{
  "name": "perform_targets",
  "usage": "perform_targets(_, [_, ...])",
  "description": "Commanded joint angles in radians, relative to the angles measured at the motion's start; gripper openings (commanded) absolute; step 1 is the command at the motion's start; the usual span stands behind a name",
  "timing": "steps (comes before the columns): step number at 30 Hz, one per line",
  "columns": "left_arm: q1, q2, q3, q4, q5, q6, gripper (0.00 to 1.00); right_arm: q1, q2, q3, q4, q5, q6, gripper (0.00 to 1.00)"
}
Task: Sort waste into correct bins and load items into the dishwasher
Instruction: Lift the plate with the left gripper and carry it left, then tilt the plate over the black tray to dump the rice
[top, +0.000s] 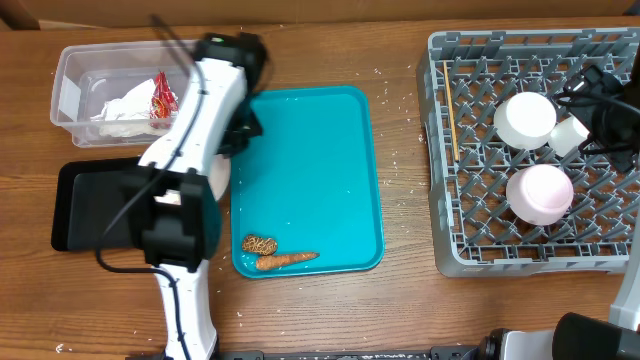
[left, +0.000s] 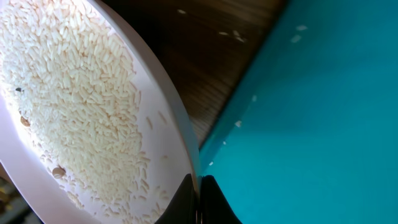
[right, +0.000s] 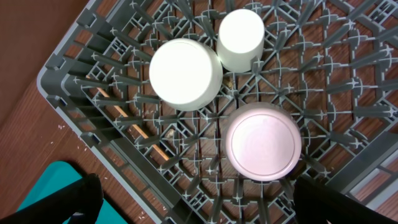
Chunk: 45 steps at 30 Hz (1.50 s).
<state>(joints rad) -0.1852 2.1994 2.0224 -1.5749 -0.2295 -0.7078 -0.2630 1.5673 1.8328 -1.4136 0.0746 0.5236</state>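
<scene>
The teal tray (top: 320, 150) lies bare from 12 to 4 o'clock; carrot (top: 287, 260) and brown piece (top: 260, 244) crowd its 7 o'clock corner. The left arm (top: 200, 110) overhangs the black tray (top: 80, 200), perhaps blocking entry.

Table: we see a brown wooden tabletop (top: 400, 300), its grain running left to right, filling the overhead view; the same wood shows in both wrist views.
Far edge: we make out a paler tan strip (top: 320, 6); we cannot tell what it is.
Light: we find it bright and even, with soft shadows.
</scene>
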Motion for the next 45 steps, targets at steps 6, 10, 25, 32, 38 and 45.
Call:
perform_targets(6, [0.201,-0.002,0.026,0.020,0.242,0.097,0.04,-0.001,-0.002,0.014,0.005,-0.002,0.005,1.00])
perform_targets(10, [0.263,-0.002,0.026,0.047,0.325,0.151,0.04,-0.001,-0.002,0.014,0.005,-0.002,0.005,1.00])
perform_targets(25, [0.411,-0.080,0.026,0.069,0.512,0.289,0.04,-0.001,-0.002,0.014,0.005,-0.002,0.005,1.00])
perform_targets(32, [0.483,-0.124,0.026,0.072,0.752,0.404,0.04,-0.001,-0.002,0.014,0.005,-0.002,0.005,1.00])
perform_targets(38, [0.579,-0.124,0.025,0.053,0.923,0.469,0.04,-0.001,-0.002,0.014,0.005,-0.002,0.005,1.00])
perform_targets(45, [0.653,-0.124,0.025,0.015,1.038,0.546,0.04,-0.001,-0.002,0.014,0.005,-0.002,0.005,1.00])
